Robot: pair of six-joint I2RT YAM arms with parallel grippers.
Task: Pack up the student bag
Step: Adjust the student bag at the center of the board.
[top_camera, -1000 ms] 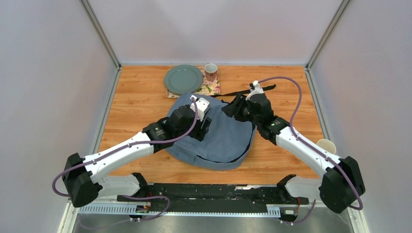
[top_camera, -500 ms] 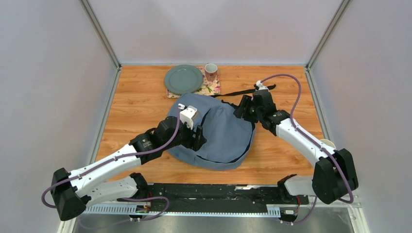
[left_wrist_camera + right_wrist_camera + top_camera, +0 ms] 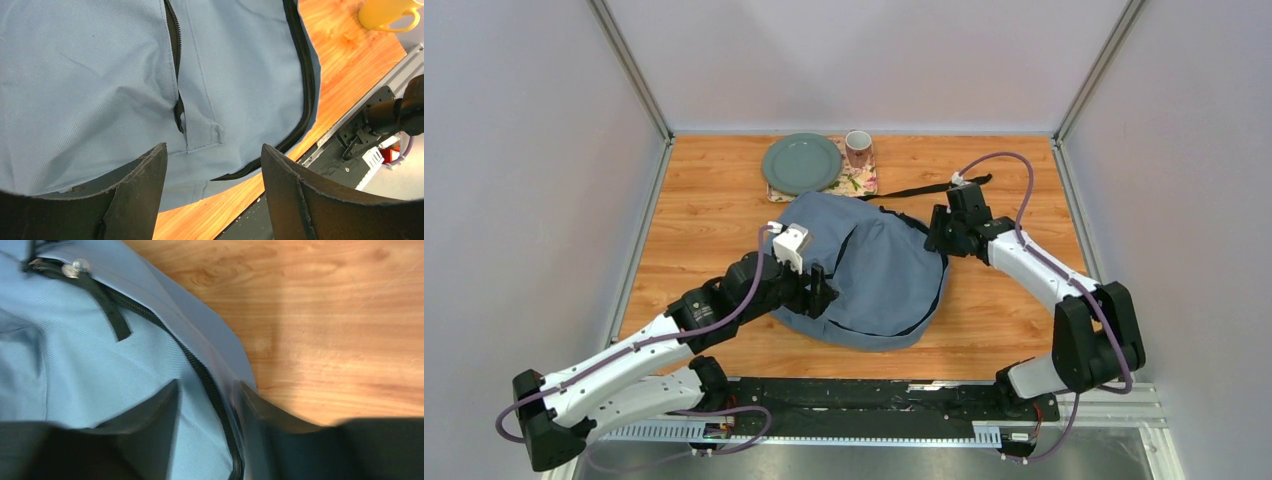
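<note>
The student bag (image 3: 879, 275) mid-frame looked zipped. The left end effector (image 3: 212, 152) was spread; the right end effector (image 3: 207, 390), can't tell. Next: unzip.

The wooden bench (image 3: 714, 210) carries the student bag (image 3: 884, 280), lying flat near its middle, with a black strap (image 3: 919, 190) trailing over the wood toward the far right. A floral mat (image 3: 859, 182) lies at the far edge. A yellow mug (image 3: 387, 12) stands apart from the bag's zipped edge.

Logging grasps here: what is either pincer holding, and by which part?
Left pincer holds nothing, open over the bag. Right pincer straddles the bag's zipped edge; a firm grip cannot be told.
</note>
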